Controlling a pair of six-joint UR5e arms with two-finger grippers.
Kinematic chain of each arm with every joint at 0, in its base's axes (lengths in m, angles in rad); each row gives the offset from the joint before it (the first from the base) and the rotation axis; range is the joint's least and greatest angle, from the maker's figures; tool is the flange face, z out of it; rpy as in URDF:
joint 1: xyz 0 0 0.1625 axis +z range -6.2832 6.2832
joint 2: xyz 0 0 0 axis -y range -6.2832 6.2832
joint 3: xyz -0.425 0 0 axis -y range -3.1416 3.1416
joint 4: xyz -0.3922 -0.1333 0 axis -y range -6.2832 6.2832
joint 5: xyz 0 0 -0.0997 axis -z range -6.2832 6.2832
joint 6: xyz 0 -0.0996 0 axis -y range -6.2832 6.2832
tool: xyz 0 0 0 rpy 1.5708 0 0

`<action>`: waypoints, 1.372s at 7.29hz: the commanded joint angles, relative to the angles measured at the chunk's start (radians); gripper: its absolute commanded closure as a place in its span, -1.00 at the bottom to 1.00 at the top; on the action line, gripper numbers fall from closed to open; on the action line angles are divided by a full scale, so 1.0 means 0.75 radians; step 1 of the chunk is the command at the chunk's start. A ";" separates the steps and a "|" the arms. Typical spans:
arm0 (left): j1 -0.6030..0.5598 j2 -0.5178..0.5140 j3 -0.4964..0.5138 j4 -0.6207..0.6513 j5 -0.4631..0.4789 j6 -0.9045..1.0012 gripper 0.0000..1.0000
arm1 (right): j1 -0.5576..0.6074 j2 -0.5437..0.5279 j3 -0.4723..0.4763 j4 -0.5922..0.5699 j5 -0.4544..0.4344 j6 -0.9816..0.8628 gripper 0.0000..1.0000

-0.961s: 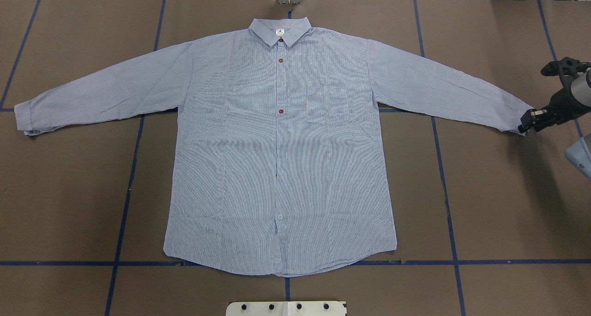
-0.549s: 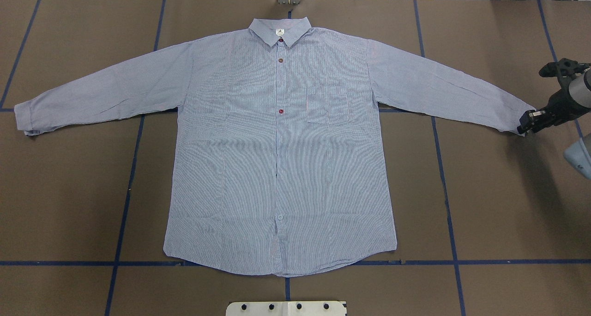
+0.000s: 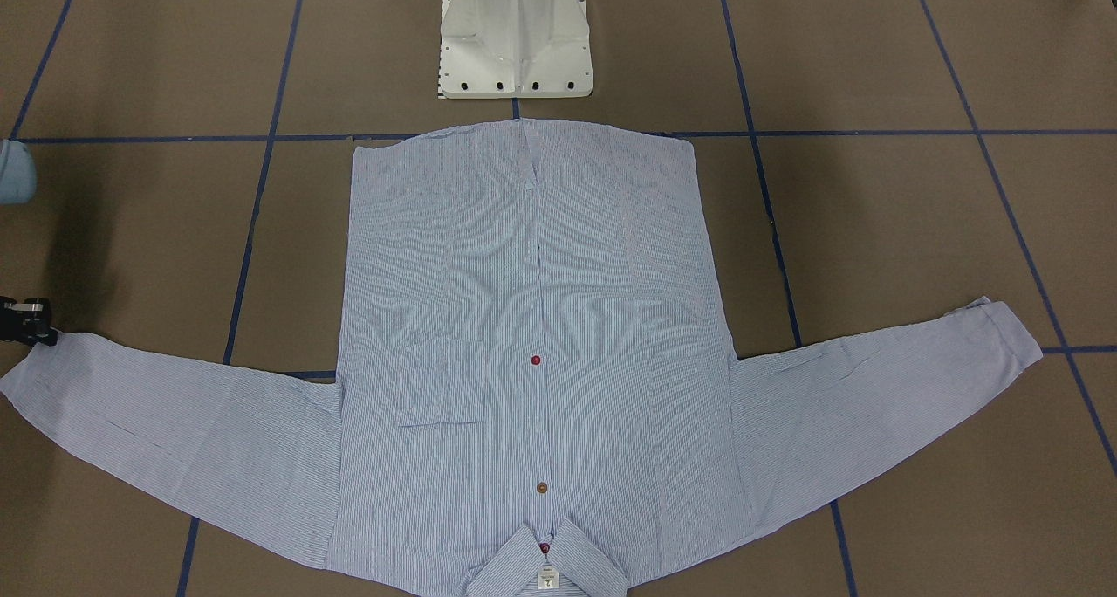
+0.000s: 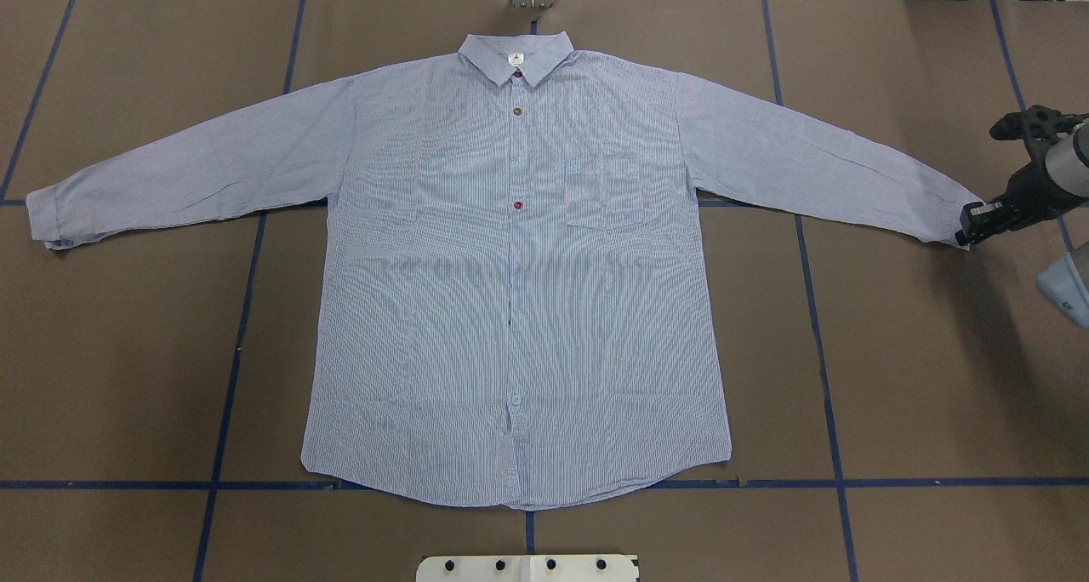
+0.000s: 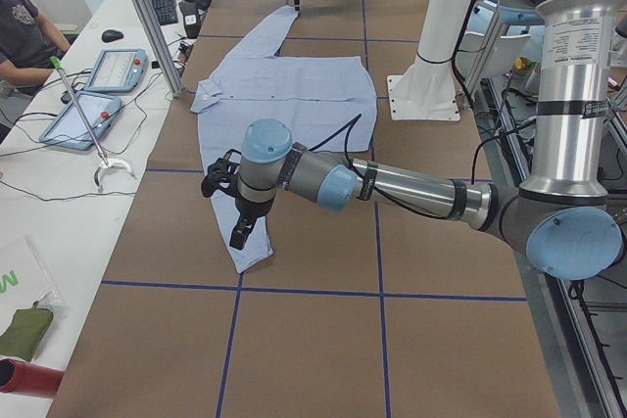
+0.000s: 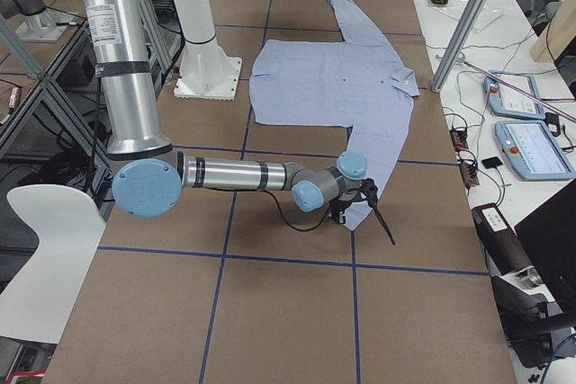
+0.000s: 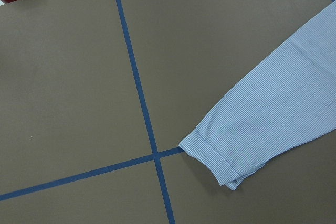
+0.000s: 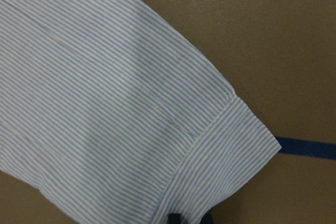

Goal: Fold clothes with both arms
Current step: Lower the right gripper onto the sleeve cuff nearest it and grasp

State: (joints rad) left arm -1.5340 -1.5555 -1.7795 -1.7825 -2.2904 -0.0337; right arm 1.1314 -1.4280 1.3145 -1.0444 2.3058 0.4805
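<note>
Overhead exterior: right gripper (image 4: 965, 228) at cuff (image 4: 946, 219)

The light blue-and-white striped button shirt (image 4: 510, 310) lies on the brown tabletop (image 4: 919, 378), hem nearest the white pedestal base (image 4: 527, 567) (collar farthest). The right arm's black fingers (image 4: 968, 226) sit at one cuff, the left arm's black fingers (image 5: 238, 234) open high above the table.

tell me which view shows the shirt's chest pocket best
The overhead exterior view: the chest pocket lies flat, whole and unobstructed near the picture's middle. The front-facing view also shows it whole, but upside down. Both side views show the shirt too small to make it out; the wrist cameras see only cuffs.
</note>
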 commanded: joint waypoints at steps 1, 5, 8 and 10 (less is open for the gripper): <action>0.000 0.000 0.000 0.000 0.000 0.000 -0.99 | 0.011 -0.002 0.006 0.000 0.010 -0.007 0.48; 0.000 0.000 0.000 0.000 -0.002 -0.018 -0.99 | 0.023 0.000 0.010 0.000 0.010 -0.009 0.50; 0.000 0.000 0.000 0.000 0.000 -0.020 -0.98 | 0.026 -0.010 0.057 0.010 0.008 0.004 1.00; 0.000 0.000 0.002 0.002 0.000 -0.020 -0.98 | 0.026 0.000 0.159 0.000 0.012 0.006 1.00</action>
State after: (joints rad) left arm -1.5340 -1.5554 -1.7785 -1.7815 -2.2903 -0.0489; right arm 1.1504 -1.4318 1.3861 -1.0428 2.3131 0.4835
